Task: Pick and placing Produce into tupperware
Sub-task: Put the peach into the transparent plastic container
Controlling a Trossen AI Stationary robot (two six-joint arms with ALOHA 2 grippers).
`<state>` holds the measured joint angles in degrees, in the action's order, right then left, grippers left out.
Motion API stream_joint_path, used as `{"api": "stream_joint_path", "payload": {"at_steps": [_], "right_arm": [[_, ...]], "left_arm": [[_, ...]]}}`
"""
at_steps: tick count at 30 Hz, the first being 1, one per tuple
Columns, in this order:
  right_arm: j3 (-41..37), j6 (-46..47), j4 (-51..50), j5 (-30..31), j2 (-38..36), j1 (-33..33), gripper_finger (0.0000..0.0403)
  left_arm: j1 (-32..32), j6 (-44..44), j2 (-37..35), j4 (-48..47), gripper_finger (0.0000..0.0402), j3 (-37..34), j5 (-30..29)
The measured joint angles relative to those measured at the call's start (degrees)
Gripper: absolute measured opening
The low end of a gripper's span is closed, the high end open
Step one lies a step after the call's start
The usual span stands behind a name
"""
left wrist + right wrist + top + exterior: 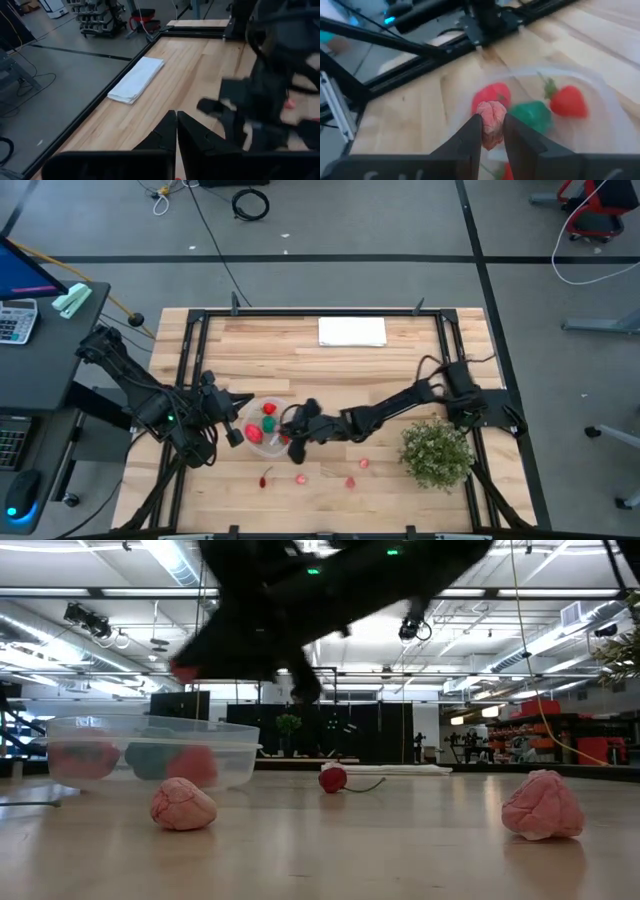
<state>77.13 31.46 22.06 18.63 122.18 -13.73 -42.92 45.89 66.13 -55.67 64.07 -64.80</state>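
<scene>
The clear round tupperware (pixel 262 425) stands on the table's near left. It holds a red piece (pixel 492 95), a green piece (pixel 532 115) and a strawberry (pixel 567 102). My right gripper (pixel 492 132) hovers over its right side, shut on a pink lumpy piece (pixel 491 120). My left gripper (pixel 235 430) is shut next to the tupperware's left rim. A cherry with a stem (pixel 265 478) and three small pink and red pieces (pixel 301 477) (pixel 351 481) (pixel 363 463) lie on the table near the tupperware. My right gripper pinches the pink lumpy piece (pixel 492 112) between its two fingers, one on each side. The fingers slant down from the table's right. The piece is lifted clear above the tupperware's inside. My left gripper does not touch the tupperware's rim.
A bushy green plant (pixel 437 453) stands at the near right next to the right arm's base. A flat white folded sheet (pixel 352 331) lies at the far edge. Bare wood lies between them.
</scene>
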Motion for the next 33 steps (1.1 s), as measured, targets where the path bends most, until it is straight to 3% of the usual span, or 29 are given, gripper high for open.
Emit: {"api": "stream_joint_path", "payload": {"at_steps": [7,13,26,33], "right_arm": [[16.91,-1.70,-26.28,0.02,6.55,1.33,0.0085],[21.50,-1.14,-37.63,-3.20,8.46,2.71,0.0086],[20.76,-3.16,-42.12,-6.95,7.01,3.88,0.0157],[20.80,-1.33,-47.39,-9.62,2.94,3.75,0.0181]], "left_arm": [[-0.02,-0.63,-0.15,0.40,0.0007,0.02,-0.39],[-0.02,-0.47,-0.20,-0.39,0.0021,0.00,-0.54],[-0.09,-0.05,-0.15,-0.99,0.0007,0.00,-0.43],[-0.09,-0.03,-0.15,-1.30,0.0023,0.00,-0.30]]}}
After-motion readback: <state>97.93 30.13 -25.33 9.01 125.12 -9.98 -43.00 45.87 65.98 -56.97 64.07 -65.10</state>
